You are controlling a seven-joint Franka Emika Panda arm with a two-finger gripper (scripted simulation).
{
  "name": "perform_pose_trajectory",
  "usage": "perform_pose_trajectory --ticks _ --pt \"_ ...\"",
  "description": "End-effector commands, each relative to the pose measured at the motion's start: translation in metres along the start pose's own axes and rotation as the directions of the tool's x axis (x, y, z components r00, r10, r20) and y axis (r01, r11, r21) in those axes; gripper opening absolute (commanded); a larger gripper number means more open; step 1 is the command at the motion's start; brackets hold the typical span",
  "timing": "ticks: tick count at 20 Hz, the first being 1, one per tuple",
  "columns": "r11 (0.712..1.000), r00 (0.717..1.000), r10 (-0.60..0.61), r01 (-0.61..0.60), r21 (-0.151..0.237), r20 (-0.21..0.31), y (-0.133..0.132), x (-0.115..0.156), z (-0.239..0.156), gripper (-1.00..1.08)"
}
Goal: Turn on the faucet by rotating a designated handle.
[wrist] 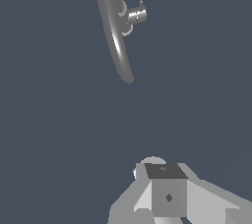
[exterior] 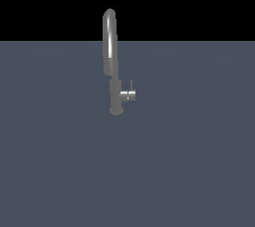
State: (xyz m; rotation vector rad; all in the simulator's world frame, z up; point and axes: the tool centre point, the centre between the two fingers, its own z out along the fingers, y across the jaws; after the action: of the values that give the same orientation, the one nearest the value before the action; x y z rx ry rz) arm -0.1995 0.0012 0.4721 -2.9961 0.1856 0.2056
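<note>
A tall grey gooseneck faucet (exterior: 110,47) stands on a flat grey-blue surface in the exterior view. Its short cylindrical handle (exterior: 129,95) juts from the lower column toward the exterior view's right, with a thin pin pointing up. My gripper does not appear in that view. The wrist view looks down on the faucet's arched spout (wrist: 115,31), with the handle (wrist: 137,15) sticking out beside it. My gripper (wrist: 167,188) hovers well away from the faucet and touches nothing. Its fingers sit pressed together as one block, shut and holding nothing.
The flat grey-blue surface (exterior: 189,161) stretches around the faucet in every direction, with a black background behind it. No other object shows in either view.
</note>
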Motion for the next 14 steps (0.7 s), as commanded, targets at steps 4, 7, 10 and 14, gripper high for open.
perform_pose_trajectory --ticks 4,7,10,14 --pt "0.995 0.995 0.068 -0.073 0.066 0.075 -0.005 0.032 0.006 -1.00" --pt "0.988 0.987 0.104 -0.116 0.100 0.119 -0.007 0.050 0.010 -1.00" --pt "0.978 0.977 0.138 -0.161 0.133 0.165 -0.008 0.068 0.015 -1.00" --pt "0.959 0.957 0.181 -0.223 0.174 0.228 -0.009 0.093 0.022 -1.00"
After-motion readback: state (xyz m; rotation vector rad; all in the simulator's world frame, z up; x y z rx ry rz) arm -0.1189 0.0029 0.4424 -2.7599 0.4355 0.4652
